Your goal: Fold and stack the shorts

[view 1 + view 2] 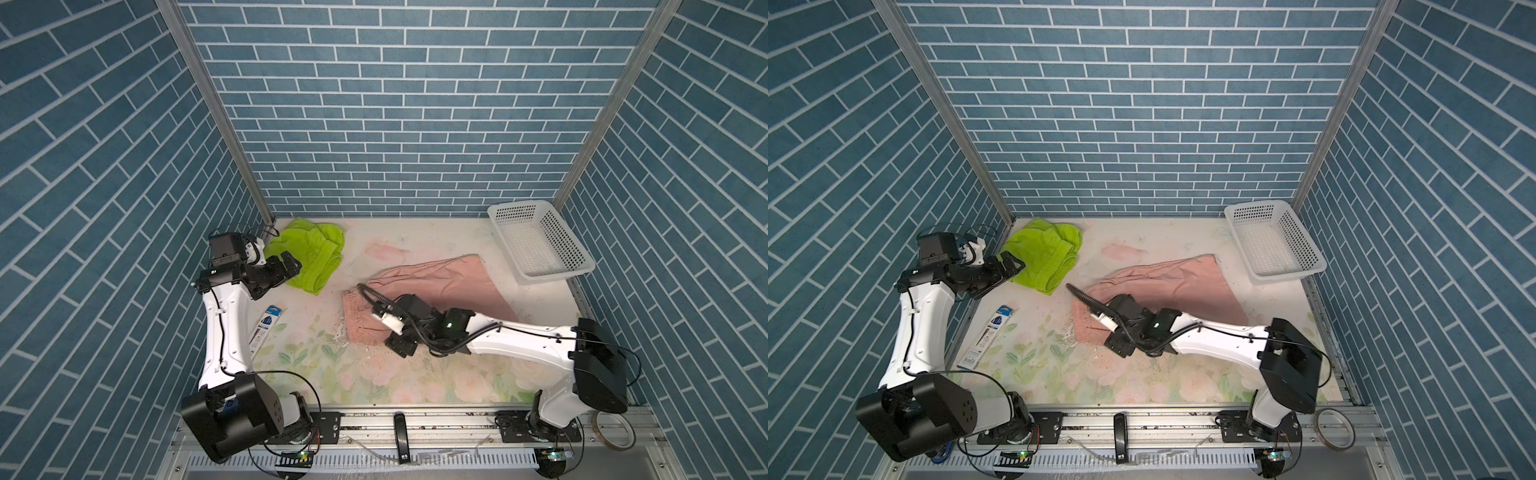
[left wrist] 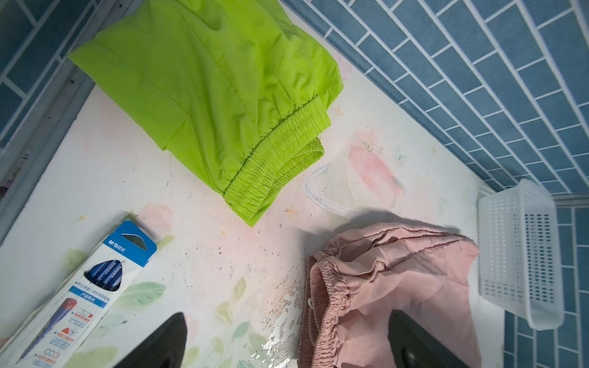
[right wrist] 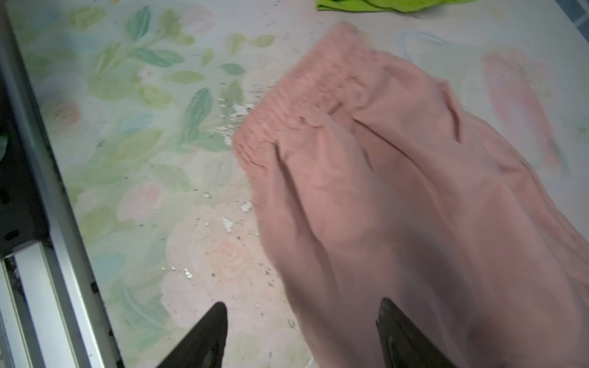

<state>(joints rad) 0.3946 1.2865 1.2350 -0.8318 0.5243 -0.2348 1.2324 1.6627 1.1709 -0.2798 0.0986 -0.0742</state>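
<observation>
While right hand [image 3: 303, 302] hangs spread, gripping nothing, pink shorts [image 3: 398, 191] lie partly beneath it, stretching ahead.

We see lime green shorts [image 1: 309, 257] folded, far left corner. Pink shorts [image 1: 444, 282] spread at centre, wrinkled, waistband leftward; perhaps folded lengthwise.

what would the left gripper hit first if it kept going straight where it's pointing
Probably the lime green shorts: the open left gripper points at their near edge. Its height is unclear, so it might skim over.
</observation>
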